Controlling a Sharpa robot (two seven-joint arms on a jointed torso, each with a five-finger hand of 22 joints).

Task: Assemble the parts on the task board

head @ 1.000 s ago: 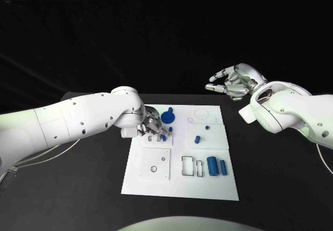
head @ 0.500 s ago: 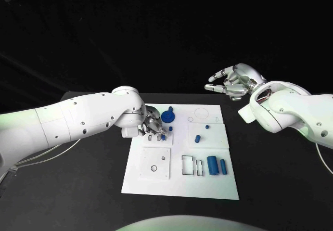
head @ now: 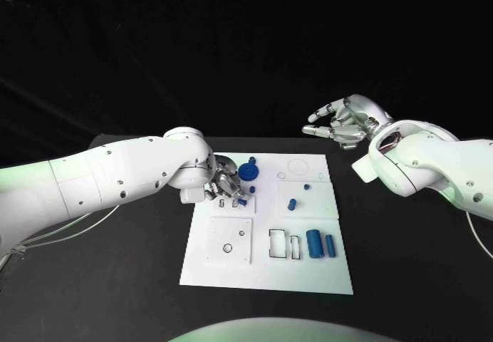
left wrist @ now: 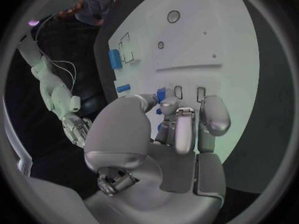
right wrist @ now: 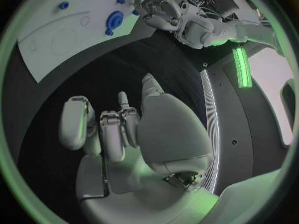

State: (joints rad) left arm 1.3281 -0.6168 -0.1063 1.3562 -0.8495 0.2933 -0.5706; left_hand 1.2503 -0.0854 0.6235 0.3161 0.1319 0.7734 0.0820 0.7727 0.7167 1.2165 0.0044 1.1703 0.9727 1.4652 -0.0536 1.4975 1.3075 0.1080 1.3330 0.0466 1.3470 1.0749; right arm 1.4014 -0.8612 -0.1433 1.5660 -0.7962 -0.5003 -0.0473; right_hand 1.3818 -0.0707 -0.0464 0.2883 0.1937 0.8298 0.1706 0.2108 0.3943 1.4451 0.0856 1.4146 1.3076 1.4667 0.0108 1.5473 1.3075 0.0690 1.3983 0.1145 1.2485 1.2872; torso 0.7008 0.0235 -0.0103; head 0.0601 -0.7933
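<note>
The white task board (head: 269, 263) lies in the middle of the table. My left hand (head: 225, 185) is low over its left far part and pinches a small blue part (head: 241, 203) at the narrow slots there; the left wrist view shows that blue part (left wrist: 161, 94) between the fingertips. A blue gear-like part (head: 248, 173) stands just beyond the hand. Two blue cylinders (head: 314, 244) lie side by side in the board's right near part. A short blue piece (head: 292, 206) and a small peg (head: 306, 189) sit further back. My right hand (head: 344, 122) hangs raised beyond the board's far right corner, fingers apart, holding nothing.
Black table (head: 411, 242) surrounds the board on all sides. Outlined rectangular slots (head: 279, 244) lie beside the cylinders, and a square plate with holes (head: 231, 241) lies to the left of the slots. In the right wrist view the board (right wrist: 56, 35) and my left hand (right wrist: 159, 7) lie well away from my right hand (right wrist: 118, 129).
My left hand has edged very slightly over the slots with the blue part. The right hand has stayed where it was.
</note>
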